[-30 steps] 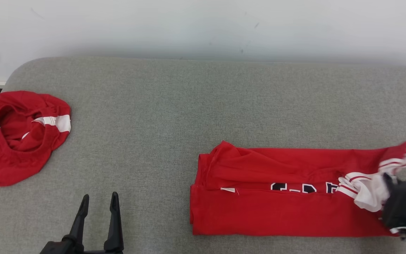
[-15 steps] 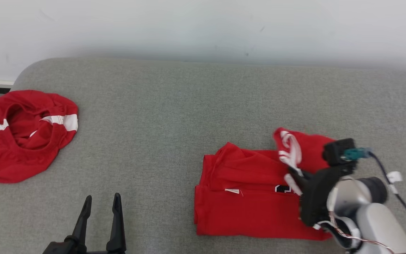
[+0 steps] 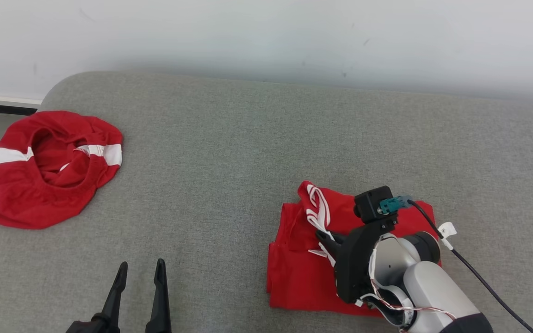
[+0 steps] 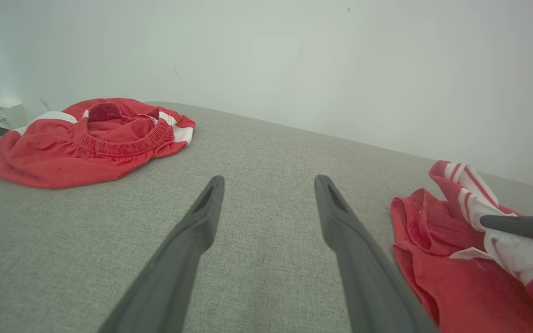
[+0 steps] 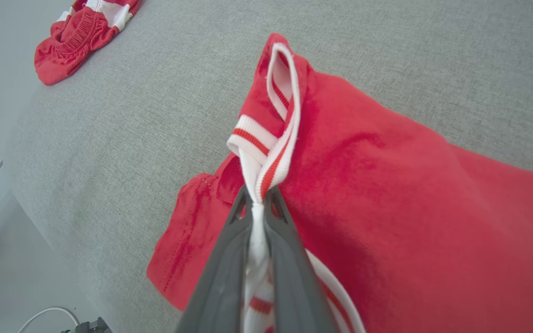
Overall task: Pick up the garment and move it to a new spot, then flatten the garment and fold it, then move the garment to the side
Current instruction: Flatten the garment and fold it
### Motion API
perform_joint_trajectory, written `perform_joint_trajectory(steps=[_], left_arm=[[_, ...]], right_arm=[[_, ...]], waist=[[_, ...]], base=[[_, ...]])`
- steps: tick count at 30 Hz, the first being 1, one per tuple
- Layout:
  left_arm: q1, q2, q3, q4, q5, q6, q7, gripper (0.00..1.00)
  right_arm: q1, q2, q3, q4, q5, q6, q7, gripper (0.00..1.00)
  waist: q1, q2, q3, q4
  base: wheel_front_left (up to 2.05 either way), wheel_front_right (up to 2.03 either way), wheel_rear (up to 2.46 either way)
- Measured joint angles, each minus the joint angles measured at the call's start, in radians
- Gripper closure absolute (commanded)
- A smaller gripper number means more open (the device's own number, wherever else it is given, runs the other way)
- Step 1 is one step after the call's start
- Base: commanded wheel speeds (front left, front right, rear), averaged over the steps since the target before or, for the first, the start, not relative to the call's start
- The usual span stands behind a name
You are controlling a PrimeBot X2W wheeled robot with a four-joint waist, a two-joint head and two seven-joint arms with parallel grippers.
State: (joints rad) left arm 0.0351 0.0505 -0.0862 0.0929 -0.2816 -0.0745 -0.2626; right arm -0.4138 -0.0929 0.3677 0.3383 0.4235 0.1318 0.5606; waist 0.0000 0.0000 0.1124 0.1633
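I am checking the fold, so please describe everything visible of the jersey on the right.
The jersey is red, thin cloth with white-and-red striped trim. It lies folded in layers on the grey pad. The right gripper has its jaws shut on the trim, holding that part raised above the rest.

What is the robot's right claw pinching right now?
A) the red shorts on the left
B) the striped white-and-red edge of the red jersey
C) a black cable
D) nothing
B: the right gripper is shut on the striped trim of the red jersey; the red shorts lie apart, far to the left.
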Motion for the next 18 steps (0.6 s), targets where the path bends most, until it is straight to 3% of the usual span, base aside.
perform_joint_trajectory(steps=[18], left_arm=[[-0.001,0.000,-0.013,0.007,0.004,-0.005,0.000,0.00]], right_arm=[[-0.104,0.040,0.072,0.264,0.069,0.000,-0.106,1.00]], waist=[[0.0000,0.0001,0.003,0.035]], base=[[0.00,0.00,0.00]])
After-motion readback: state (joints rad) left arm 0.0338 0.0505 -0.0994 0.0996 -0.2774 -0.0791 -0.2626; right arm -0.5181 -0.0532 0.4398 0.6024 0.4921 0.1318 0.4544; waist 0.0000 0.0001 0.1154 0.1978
